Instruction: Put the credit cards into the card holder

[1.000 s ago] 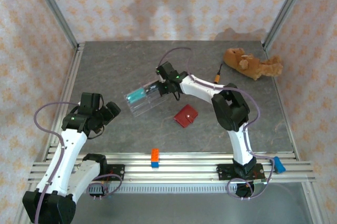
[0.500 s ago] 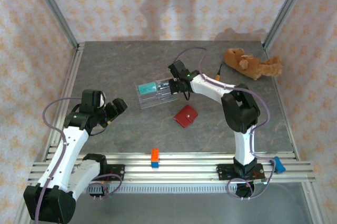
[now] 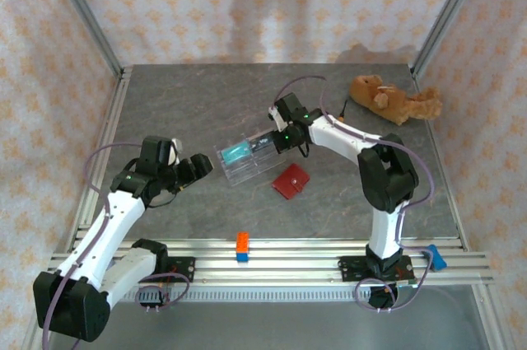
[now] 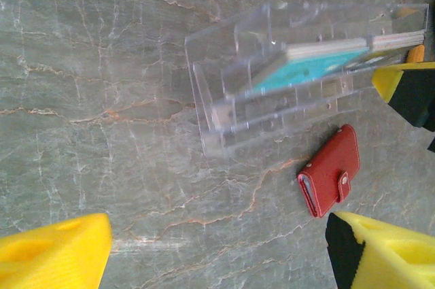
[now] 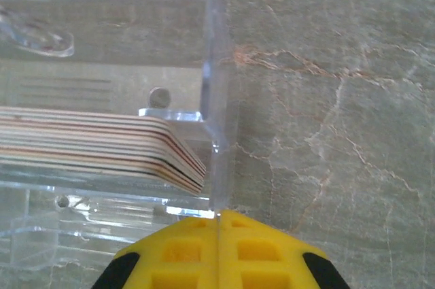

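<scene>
- A grey, stone-patterned surface carries a clear plastic tray near its middle.
- The cards lie stacked inside the tray with a teal one on top (the right wrist view shows the rest as thin edges).
- The right claw is clenched on the tray's end wall, and its yellow fingers pinch the thin clear plastic.
- The wallet, red and folded closed with its snap tab showing, lies flat on the surface just beside the tray, on the side nearer the arms.
- The left claw is released and grasps nothing. Its fingers stand wide apart, left of the tray and clear of it.
- A brown plush toy lies in the far right corner.
- An orange and blue block sits at the near edge.
</scene>
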{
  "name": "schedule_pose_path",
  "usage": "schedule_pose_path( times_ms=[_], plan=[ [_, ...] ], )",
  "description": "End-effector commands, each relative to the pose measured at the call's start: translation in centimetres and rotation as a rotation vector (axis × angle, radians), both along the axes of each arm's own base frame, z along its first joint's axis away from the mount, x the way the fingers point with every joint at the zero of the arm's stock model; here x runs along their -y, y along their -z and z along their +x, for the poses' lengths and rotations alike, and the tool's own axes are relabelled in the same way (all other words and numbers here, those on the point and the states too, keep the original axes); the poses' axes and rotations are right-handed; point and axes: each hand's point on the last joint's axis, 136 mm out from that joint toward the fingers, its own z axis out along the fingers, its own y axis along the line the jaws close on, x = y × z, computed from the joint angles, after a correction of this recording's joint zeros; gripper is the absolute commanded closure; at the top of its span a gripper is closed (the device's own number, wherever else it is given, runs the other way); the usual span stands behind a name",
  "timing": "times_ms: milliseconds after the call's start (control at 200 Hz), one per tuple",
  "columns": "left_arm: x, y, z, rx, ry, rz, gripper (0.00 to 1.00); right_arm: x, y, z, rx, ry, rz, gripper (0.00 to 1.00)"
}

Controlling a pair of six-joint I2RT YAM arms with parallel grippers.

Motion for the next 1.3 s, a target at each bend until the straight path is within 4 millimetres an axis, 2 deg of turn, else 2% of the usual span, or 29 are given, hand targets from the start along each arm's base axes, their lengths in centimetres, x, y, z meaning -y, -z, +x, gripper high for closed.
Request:
schedule_pose_path(
  times_ms=[0, 255, 396, 436, 486, 571, 666, 756, 786, 846, 861, 956, 1036, 1082, 1182, 1297],
  plan=[
    [0.4, 0.3, 0.5, 0.033, 0.037, 0.007, 0.17, -0.6, -0.1, 0.5, 0.004, -0.157, -0.047, 1.00],
    [1.3, 0.4, 0.6, 0.054, 0.052, -0.033, 0.18, -1.6, 0.6, 3.4, 0.019, -0.269, -0.130, 1.00],
    [1.6, 0.4, 0.5, 0.065, 0.043, -0.056, 0.19, -1.5, 1.4, 4.0, 0.022, -0.345, -0.180, 1.00],
    [1.8, 0.6, 0.4, 0.070, 0.049, -0.055, 0.20, -1.3, 1.7, 4.2, 0.024, -0.350, -0.190, 0.92],
    [2.0, 0.9, 0.2, 0.069, 0.062, -0.046, 0.20, -1.2, 1.6, 4.3, 0.011, -0.330, -0.192, 0.77],
    [2.5, 0.8, -0.1, 0.075, 0.097, -0.034, 0.20, -1.8, 0.0, 4.0, -0.007, -0.291, -0.121, 0.66],
    [3.1, 0.1, 0.1, 0.113, 0.139, -0.021, 0.21, -2.3, -3.3, 4.2, 0.049, -0.210, -0.026, 0.59],
    [4.3, -1.1, 0.4, 0.159, 0.205, -0.006, 0.23, -1.4, -6.2, 4.1, 0.083, -0.069, 0.018, 0.56],
    [4.8, -1.5, 0.4, 0.168, 0.229, 0.002, 0.23, -0.9, -7.3, 3.8, 0.090, -0.010, 0.042, 0.56],
    [6.1, -2.2, 0.4, 0.183, 0.279, 0.027, 0.23, 0.5, -7.8, 2.7, 0.095, 0.096, 0.074, 0.56],
    [6.5, -2.3, 0.3, 0.196, 0.309, 0.049, 0.23, 0.9, -8.5, 2.4, 0.107, 0.129, 0.089, 0.54],
    [8.8, -2.8, 0.3, 0.228, 0.394, 0.124, 0.23, 5.0, -8.7, 0.2, 0.123, 0.399, 0.116, 0.48],
    [11.1, -3.1, 0.2, 0.239, 0.472, 0.160, 0.23, 6.5, -7.4, -3.1, 0.063, 0.476, 0.160, 0.49],
    [12.4, -2.9, 0.2, 0.234, 0.520, 0.177, 0.26, 7.4, -5.8, -5.1, 0.017, 0.507, 0.170, 0.51],
    [14.3, -2.1, 0.4, 0.214, 0.590, 0.209, 0.29, 7.2, -3.4, -8.3, -0.088, 0.465, 0.204, 0.51],
    [15.2, -1.2, 1.0, 0.180, 0.617, 0.214, 0.30, 6.8, -1.3, -10.4, -0.171, 0.340, 0.156, 0.53]
  ],
)
